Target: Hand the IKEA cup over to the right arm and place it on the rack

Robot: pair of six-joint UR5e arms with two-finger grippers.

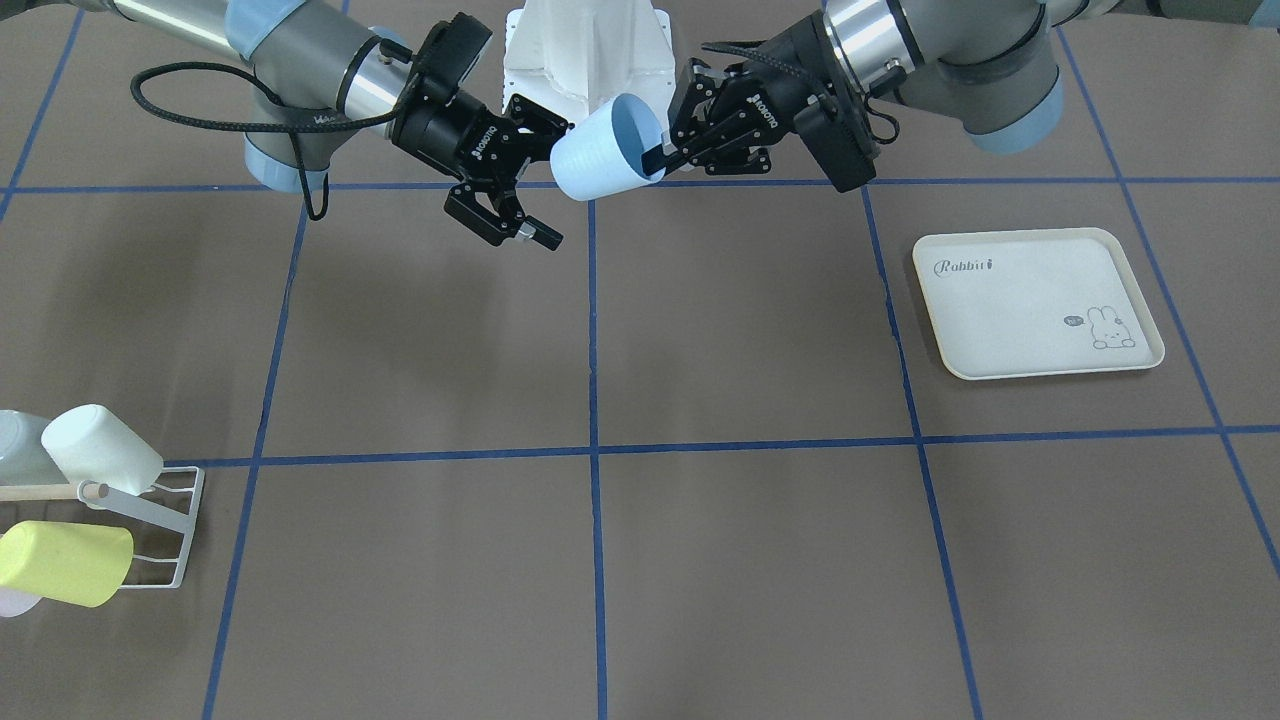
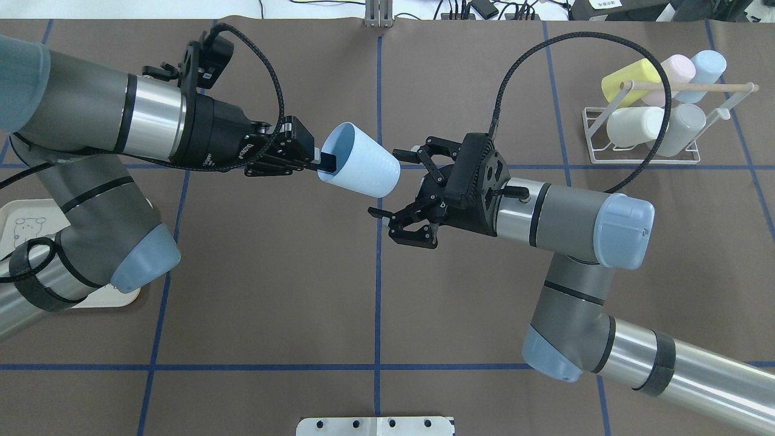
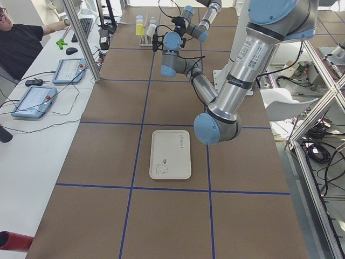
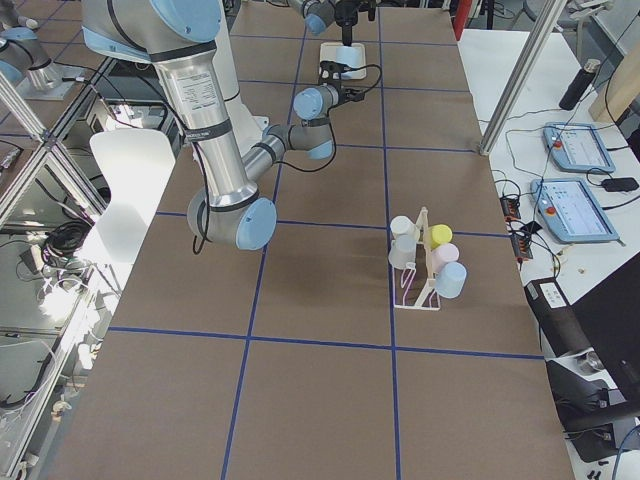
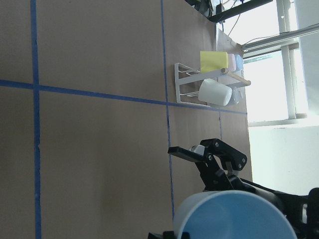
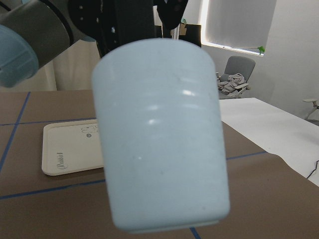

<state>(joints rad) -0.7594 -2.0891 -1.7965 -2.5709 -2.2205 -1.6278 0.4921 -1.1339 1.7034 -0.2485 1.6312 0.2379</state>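
Observation:
The IKEA cup (image 2: 363, 166) is light blue and hangs on its side above the table centre. My left gripper (image 2: 324, 166) is shut on its rim, one finger inside the mouth; it shows in the front view too (image 1: 660, 155). My right gripper (image 2: 384, 181) is open at the cup's closed base, its fingers spread wide on either side and apart from the wall. The right wrist view is filled by the cup (image 6: 159, 134). The white wire rack (image 2: 642, 158) with its wooden rod stands at the far right, also seen front left (image 1: 185, 520).
Several cups hang on the rack: yellow (image 2: 629, 79), pink, blue, white and grey. A cream rabbit-print tray (image 1: 1035, 300) lies under the left arm's side. The right arm's black cable (image 2: 545, 54) loops in front of the rack. A person sits at a side desk (image 3: 16, 43).

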